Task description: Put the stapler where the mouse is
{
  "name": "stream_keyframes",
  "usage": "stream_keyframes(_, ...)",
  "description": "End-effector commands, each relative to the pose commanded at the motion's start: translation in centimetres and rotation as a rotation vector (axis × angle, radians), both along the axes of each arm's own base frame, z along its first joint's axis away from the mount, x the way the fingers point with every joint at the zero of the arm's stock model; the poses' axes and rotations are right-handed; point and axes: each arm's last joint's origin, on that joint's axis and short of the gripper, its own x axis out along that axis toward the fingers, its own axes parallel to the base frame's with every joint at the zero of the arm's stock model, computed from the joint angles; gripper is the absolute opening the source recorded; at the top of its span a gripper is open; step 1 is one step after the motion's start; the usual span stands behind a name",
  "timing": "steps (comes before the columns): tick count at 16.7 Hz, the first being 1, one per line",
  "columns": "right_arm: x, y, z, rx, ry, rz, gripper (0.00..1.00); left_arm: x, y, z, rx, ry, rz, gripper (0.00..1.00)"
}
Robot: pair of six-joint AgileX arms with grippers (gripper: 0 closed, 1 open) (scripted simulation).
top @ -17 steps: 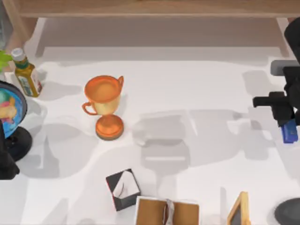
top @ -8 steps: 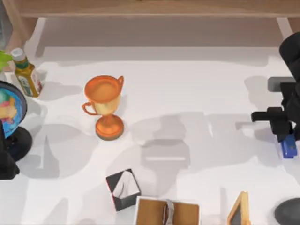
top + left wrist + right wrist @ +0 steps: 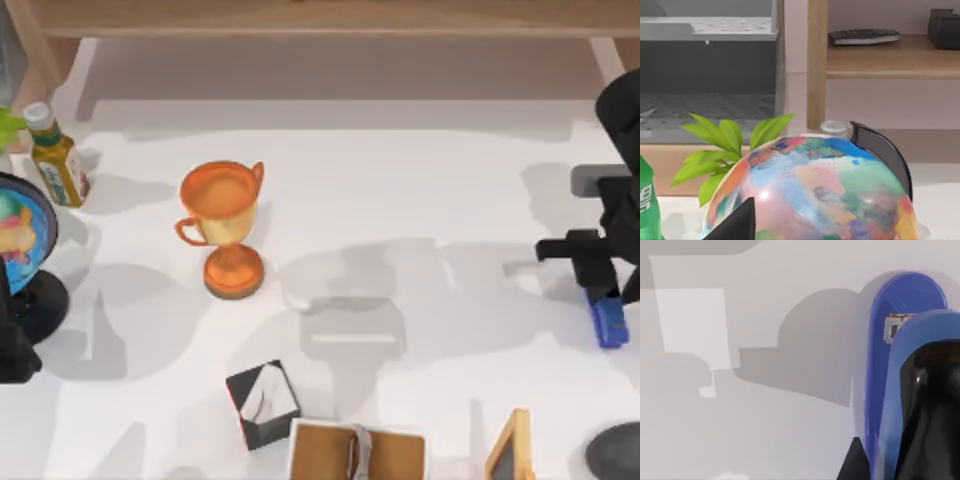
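Right now you have just set down and let go of the small bright-blue stapler [image 3: 610, 322] with a black rounded end at the right edge of the white tabletop [image 3: 420, 180], and your right pincer [image 3: 603, 300] is opening just above it. Judging by the right wrist view, the stapler [image 3: 900, 355] is resting lengthwise just beside the dark fingers [image 3: 927, 410], on the surface and casting a shadow close by, which suggests you have brought it down to a set-down spot. A dark rounded mouse lies at the near right corner of the tabletop.

Your right arm is reaching in from the far right, its black wrist pointing downward over the stapler. Your left arm is sitting parked at the near left, its wrist camera looking at the multicoloured globe [image 3: 810, 190] on a black stand; whether that pincer is wide or narrow you cannot tell. The orange trophy cup [image 3: 225, 225] is standing well apart, left of centre.
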Motion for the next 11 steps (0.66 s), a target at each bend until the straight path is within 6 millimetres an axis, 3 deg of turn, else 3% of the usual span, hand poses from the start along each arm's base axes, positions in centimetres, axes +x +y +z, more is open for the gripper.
stream_keyframes(5, 0.0, 0.0, 0.0, 0.0, 0.0, 0.0, 0.98, 0.0, 0.0, 0.0, 0.0, 0.0, 0.0, 1.0)
stream_keyframes(11, 0.0, 0.0, 0.0, 0.0, 0.0, 0.0, 1.0, 0.0, 0.0, 0.0, 0.0, 0.0, 0.0, 1.0)
